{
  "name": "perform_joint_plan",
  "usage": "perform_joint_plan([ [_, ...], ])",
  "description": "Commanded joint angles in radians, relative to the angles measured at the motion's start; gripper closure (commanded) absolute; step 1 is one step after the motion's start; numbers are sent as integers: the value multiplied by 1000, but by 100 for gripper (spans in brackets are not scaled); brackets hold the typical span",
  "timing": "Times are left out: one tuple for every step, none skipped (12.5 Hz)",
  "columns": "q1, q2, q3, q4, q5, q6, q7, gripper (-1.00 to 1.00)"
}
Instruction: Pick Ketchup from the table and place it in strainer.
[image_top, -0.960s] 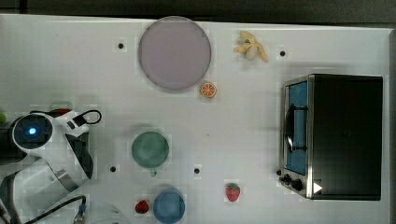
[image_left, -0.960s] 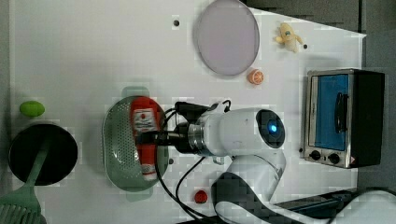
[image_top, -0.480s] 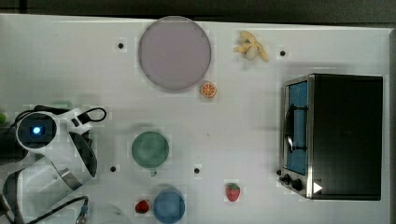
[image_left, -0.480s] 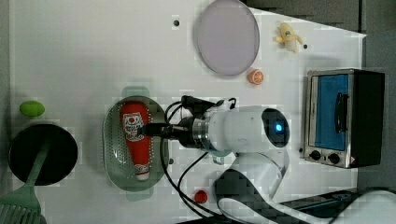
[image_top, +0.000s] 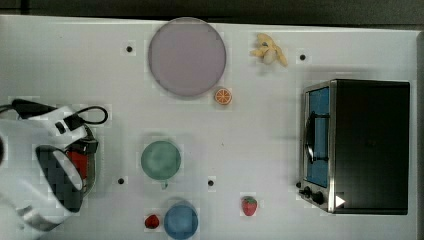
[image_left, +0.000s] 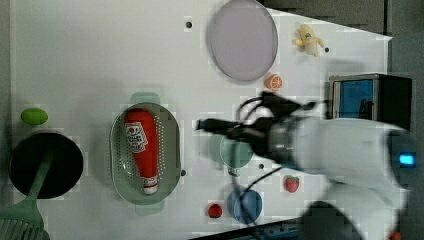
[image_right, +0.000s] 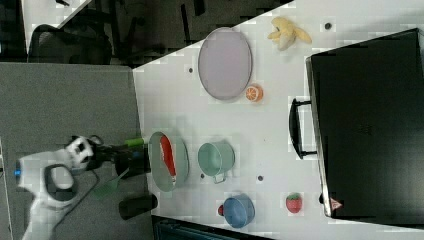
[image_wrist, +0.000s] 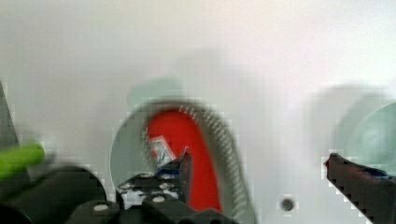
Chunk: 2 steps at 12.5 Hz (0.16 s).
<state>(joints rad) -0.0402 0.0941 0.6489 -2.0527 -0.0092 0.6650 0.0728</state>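
Ketchup (image_left: 140, 146) lying in strainer (image_left: 170, 150), claw (image_wrist: 259, 170) hanging wide open w/ nothing in it.

Nearest, in wrist view: 2 fingers (image_wrist: 183, 169) standing well apart, bottle's red body showing between them inside the basket wall, so the drop looks done. Left view: bottle resting flat along the oval's length, cap toward left view's bottom, likely bc its long slim body only fits lengthwise; claw sitting off to left view's right of strainer, over teal cup (image_left: 235, 152). Farther: blue cup (image_left: 246, 205), 2 strawberries, then plate (image_left: 243, 39) & oven (image_left: 370, 97), all well apart from the basket.
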Motion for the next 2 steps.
perform_joint_plan([
  [-149,-36,-78,111,23,-149,41,-100],
  [-173,-50,-114,152,26,-210,40,-100],
])
